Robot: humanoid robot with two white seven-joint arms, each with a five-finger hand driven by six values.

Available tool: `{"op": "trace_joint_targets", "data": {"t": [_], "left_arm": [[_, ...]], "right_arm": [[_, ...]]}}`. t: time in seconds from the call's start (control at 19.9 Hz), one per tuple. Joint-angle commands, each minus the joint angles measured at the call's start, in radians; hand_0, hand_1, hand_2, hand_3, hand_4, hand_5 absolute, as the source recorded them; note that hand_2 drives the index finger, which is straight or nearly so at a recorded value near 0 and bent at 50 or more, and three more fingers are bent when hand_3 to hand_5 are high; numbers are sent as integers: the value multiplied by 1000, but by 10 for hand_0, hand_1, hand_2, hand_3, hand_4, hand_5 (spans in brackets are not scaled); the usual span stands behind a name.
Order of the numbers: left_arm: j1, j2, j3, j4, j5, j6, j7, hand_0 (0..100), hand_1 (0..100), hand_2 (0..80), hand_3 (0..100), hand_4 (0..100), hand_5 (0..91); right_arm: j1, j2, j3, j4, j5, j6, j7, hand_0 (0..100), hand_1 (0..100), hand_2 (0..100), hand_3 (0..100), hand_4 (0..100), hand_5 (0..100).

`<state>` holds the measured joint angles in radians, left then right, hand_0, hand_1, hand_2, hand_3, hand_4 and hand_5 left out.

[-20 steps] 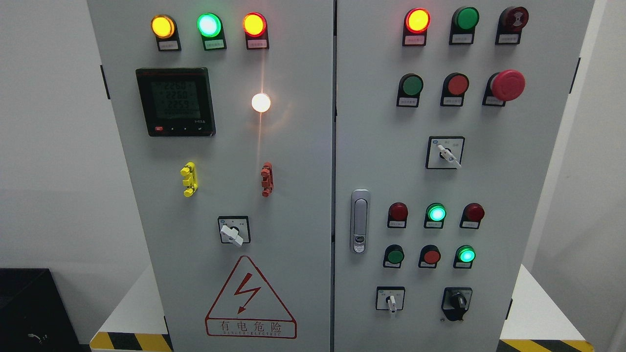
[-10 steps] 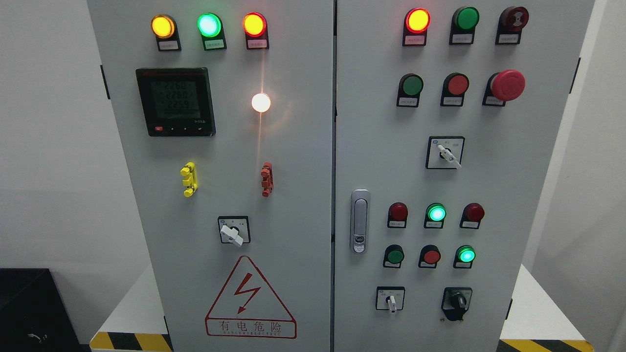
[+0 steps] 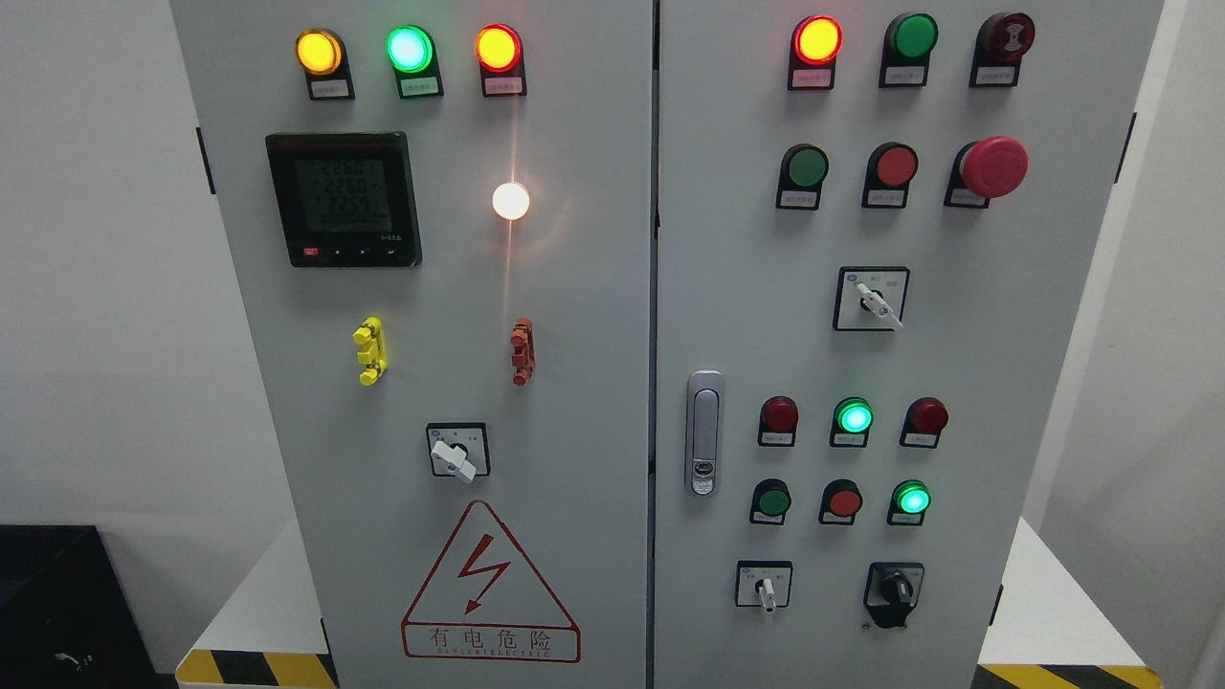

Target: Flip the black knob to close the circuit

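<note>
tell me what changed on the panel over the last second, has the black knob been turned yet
Nothing visibly changed. The black knob at the lower right of the cabinet sits as it did a second ago, untouched, and the white selector switch and the lit green lamp look the same. Neither robot hand is in view.

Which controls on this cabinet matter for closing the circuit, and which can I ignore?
For the job: black knob, lower right of the right door.

Ignore: white-handled selector, red mushroom button, door handle, meter, warning triangle. No robot hand in view.
</note>
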<state>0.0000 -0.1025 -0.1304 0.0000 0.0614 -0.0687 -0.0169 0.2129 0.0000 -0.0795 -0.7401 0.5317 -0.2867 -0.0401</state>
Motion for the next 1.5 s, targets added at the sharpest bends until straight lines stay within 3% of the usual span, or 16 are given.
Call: {"op": "trace_joint_targets", "data": {"t": [0.0, 0.2, 0.3, 0.65, 1.1, 1.45], "left_arm": [[21, 1, 0, -23, 0, 0, 0, 120, 556, 0, 0, 0, 0], [21, 0, 0, -23, 0, 0, 0, 120, 556, 0, 0, 0, 0], [21, 0, 0, -23, 0, 0, 0, 120, 556, 0, 0, 0, 0], [21, 0, 0, -23, 0, 0, 0, 120, 556, 0, 0, 0, 0], [21, 0, 0, -23, 0, 0, 0, 120, 556, 0, 0, 0, 0], [21, 1, 0, -23, 0, 0, 0, 120, 556, 0, 0, 0, 0]], "right_arm": [[-3, 2, 21, -225, 226, 6, -84, 0, 156, 692, 834, 694, 687], [3, 11, 23, -333, 364, 50, -176, 0, 141, 796, 919, 764, 798], [5, 12, 23, -389, 405, 78, -190, 0, 135, 814, 940, 786, 826], [-6, 15, 15, -533, 461, 165, -192, 0, 95, 834, 958, 805, 857], [-49, 98, -3, -680, 551, 213, -201, 0, 95, 839, 966, 817, 860], [-76, 121, -3, -748, 591, 259, -195, 0, 97, 852, 977, 825, 876]]}}
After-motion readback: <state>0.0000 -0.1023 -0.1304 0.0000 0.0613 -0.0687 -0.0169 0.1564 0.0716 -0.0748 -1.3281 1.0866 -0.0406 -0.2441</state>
